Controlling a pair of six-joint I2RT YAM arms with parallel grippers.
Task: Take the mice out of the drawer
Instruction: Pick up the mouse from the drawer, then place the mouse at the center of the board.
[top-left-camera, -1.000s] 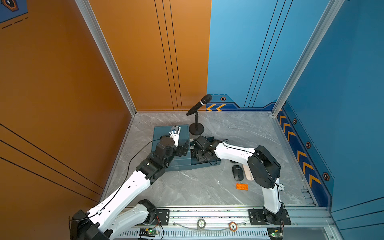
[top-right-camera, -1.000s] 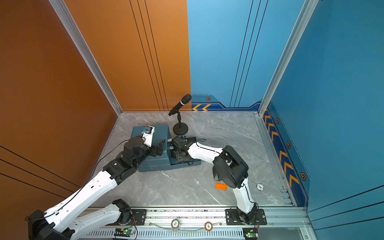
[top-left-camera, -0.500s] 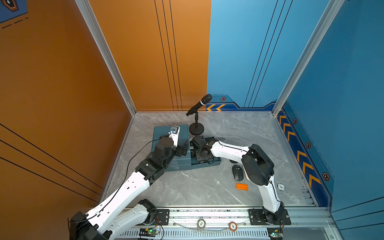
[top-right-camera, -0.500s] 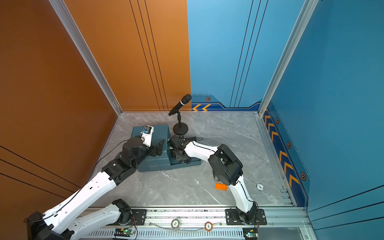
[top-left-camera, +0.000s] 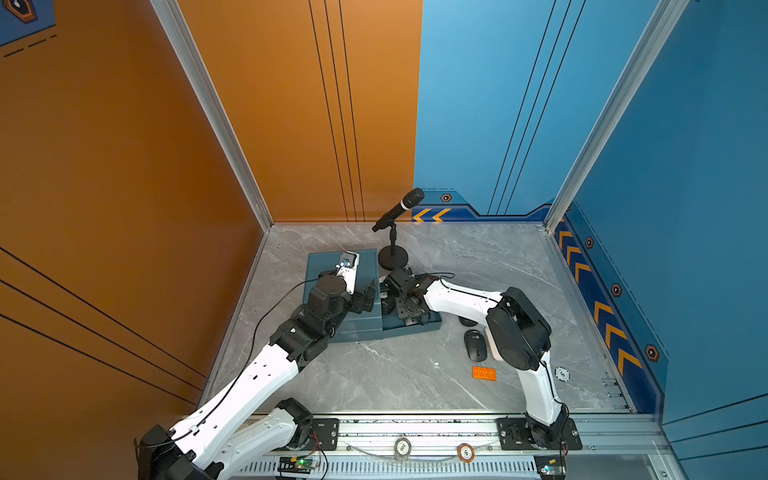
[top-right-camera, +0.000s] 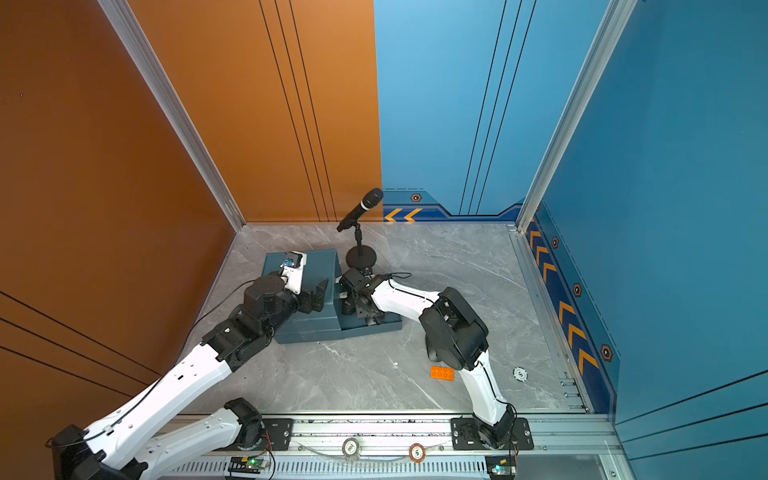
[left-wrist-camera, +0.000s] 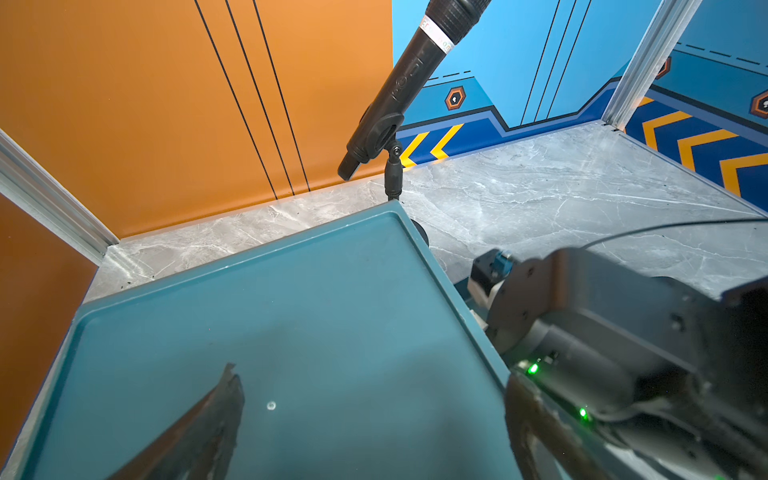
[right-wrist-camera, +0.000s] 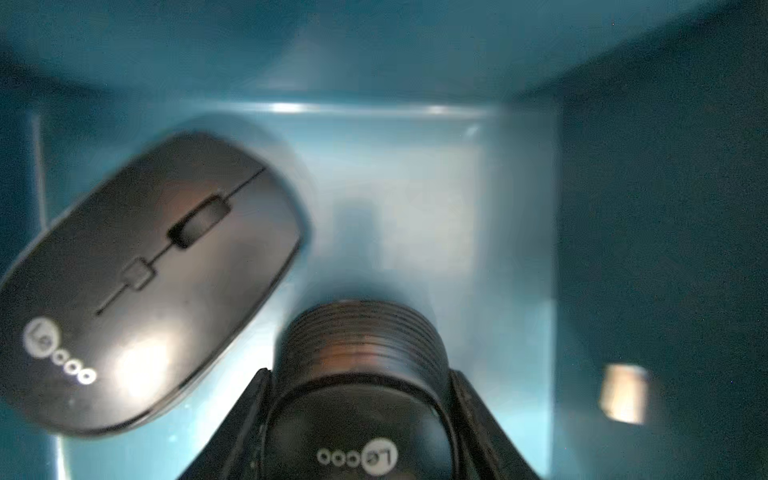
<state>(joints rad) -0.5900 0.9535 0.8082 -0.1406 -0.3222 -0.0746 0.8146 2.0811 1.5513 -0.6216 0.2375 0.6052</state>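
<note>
Black microphone (top-left-camera: 399, 209) on stand (top-left-camera: 392, 258); orange studded plate (top-left-camera: 484, 372), white disc (top-left-camera: 562, 373) on tabletop (top-left-camera: 374, 374).

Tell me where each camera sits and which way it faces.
Top views: high over the front rail, looking down on the table, blue box and microphone; both arms show.
Left wrist: above the blue box, facing the microphone and back walls; left fingers and right arm show.
Right wrist: over the drawer, looking into it; right fingers grip a black mouse, a second mouse beside.
Shared: top and left wrist views show the microphone.
</note>
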